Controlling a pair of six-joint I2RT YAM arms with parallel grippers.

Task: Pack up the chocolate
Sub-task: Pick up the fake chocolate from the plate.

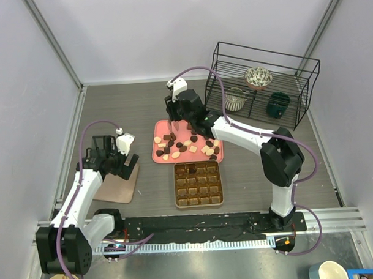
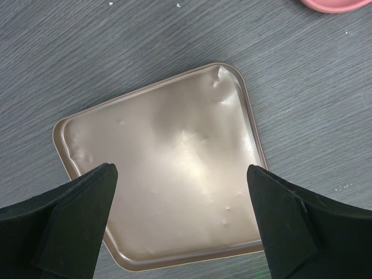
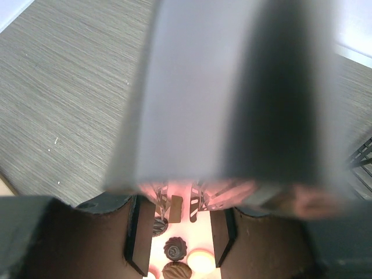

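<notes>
Several chocolates (image 1: 187, 145), dark brown, mid-brown and cream, lie scattered on a flat pink tray (image 1: 159, 154). My right gripper (image 1: 173, 112) hangs over the tray's far left part, shut on metal tongs (image 1: 172, 129) that point down. In the right wrist view my right gripper (image 3: 180, 232) shows the tongs' tips (image 3: 195, 203) on either side of a brown rectangular chocolate (image 3: 177, 208). A dark swirl chocolate (image 3: 175, 249) and a cream one (image 3: 200, 260) lie nearer. The gold-brown gridded box (image 1: 177, 184) sits in front of the tray. My left gripper (image 1: 127, 163) (image 2: 180, 174) stands open above a gold lid (image 2: 174, 133).
The gold lid (image 1: 117, 186) lies flat at the left, apart from the box. A black wire rack (image 1: 264, 81) at the back right holds bowls and a dark green cup. A corner of the pink tray (image 2: 337, 4) shows in the left wrist view.
</notes>
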